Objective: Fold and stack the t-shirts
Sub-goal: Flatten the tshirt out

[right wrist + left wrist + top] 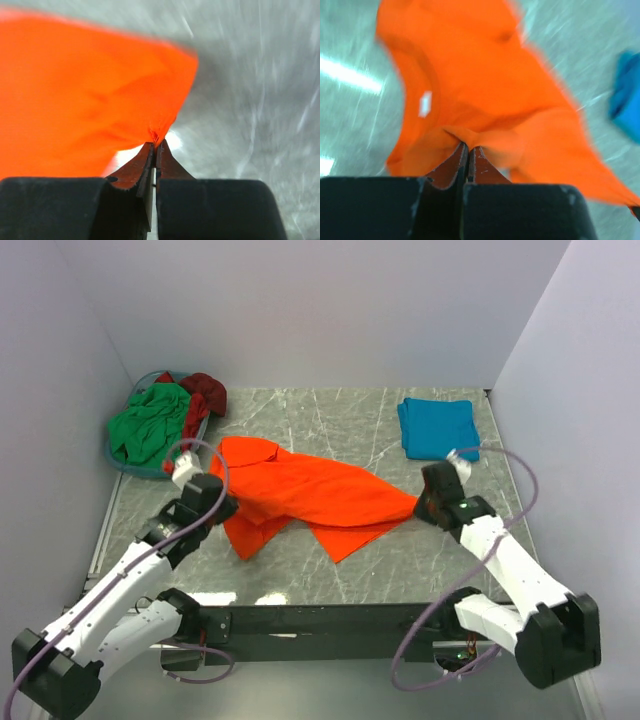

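The bright orange t-shirt (pixel 310 495) lies between my two grippers, mostly on the middle of the table. My left gripper (pixel 228 506) is shut on a pinch of its left side; the left wrist view shows the cloth (pixel 485 85) bunched at the closed tips (pixel 469 147). My right gripper (pixel 422 506) is shut on the shirt's right corner (pixel 95 95), its tips (pixel 156 144) closed on the cloth. A folded teal blue t-shirt (pixel 438 427) lies at the back right. The green t-shirt (pixel 148 422) and the dark red t-shirt (pixel 203 392) lie crumpled in the basket.
A blue plastic basket (pixel 122 466) stands at the back left, against the left wall. White walls enclose the marble-patterned table (pixel 330 420) on three sides. A black rail (pixel 320 620) runs along the near edge between the arm bases.
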You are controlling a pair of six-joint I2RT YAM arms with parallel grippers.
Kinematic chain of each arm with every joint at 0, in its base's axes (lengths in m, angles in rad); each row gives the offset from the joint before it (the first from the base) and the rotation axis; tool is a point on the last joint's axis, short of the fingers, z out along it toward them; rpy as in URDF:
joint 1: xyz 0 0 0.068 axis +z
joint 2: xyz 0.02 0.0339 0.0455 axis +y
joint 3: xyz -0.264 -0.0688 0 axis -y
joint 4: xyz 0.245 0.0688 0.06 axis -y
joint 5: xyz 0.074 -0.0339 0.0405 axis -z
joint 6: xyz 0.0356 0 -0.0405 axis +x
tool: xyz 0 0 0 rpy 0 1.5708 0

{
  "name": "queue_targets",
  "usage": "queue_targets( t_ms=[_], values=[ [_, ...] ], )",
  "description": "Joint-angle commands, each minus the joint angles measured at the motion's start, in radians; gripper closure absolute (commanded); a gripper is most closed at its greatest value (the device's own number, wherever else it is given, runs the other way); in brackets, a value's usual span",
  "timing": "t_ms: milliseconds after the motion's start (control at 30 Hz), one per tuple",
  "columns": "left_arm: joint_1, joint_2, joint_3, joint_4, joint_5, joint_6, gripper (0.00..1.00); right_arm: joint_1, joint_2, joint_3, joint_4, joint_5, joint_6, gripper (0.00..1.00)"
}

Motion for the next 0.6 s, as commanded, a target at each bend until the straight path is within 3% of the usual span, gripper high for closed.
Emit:
queue_targets(
  t_ms=[0,200,567],
  values=[
    [0.003,0.000,0.192,0.005,-0.159,0.073,0.99,0.006,-0.112,0.207,-0.043,0.079,-0.065,1.00],
    [0.003,-0.006,0.483,0.017,-0.250,0.231,0.99,0.005,-0.208,0.451,-0.080,0.135,-0.083,1.00],
    [0.003,-0.028,0.937,0.134,-0.056,0.541,0.99,0.005,-0.334,0.822,-0.179,0.045,-0.175,1.00]
  ],
)
